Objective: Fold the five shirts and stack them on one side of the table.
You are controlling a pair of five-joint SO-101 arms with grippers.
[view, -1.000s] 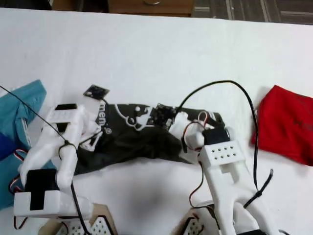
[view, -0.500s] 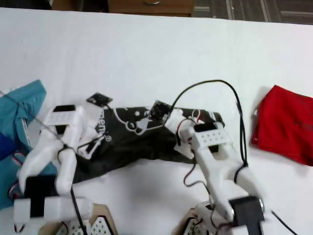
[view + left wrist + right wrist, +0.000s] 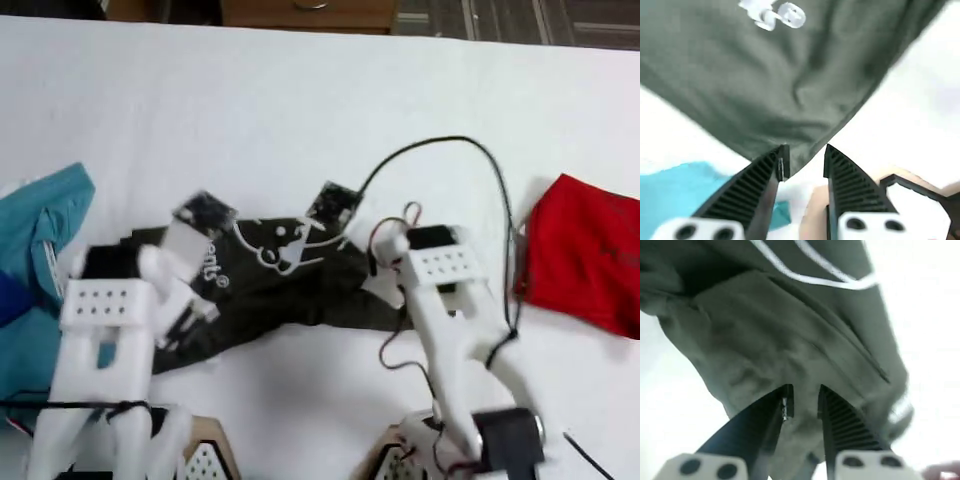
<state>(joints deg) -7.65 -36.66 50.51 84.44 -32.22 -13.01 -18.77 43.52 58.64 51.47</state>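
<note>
A dark shirt (image 3: 285, 290) with white print lies crumpled across the middle of the table. My left gripper (image 3: 188, 250) is at its left end. In the left wrist view the narrow jaws of that gripper (image 3: 805, 156) are open above a corner of the shirt (image 3: 790, 75), which draws to a point there. My right gripper (image 3: 345, 222) is over the shirt's upper right part. Its jaws (image 3: 804, 394) are open above the shirt (image 3: 790, 330). A folded red shirt (image 3: 585, 250) lies at the right edge, and a teal shirt (image 3: 40, 235) at the left edge.
Black cables loop from the right arm (image 3: 450, 300) over the table toward the red shirt. The arms' wooden bases (image 3: 200, 455) stand at the front edge. The white table (image 3: 300, 100) stretches bare behind the shirt.
The left arm has drawn back and risen, and the right arm has stayed roughly in place. The shirt's right end has stayed about where it was.
</note>
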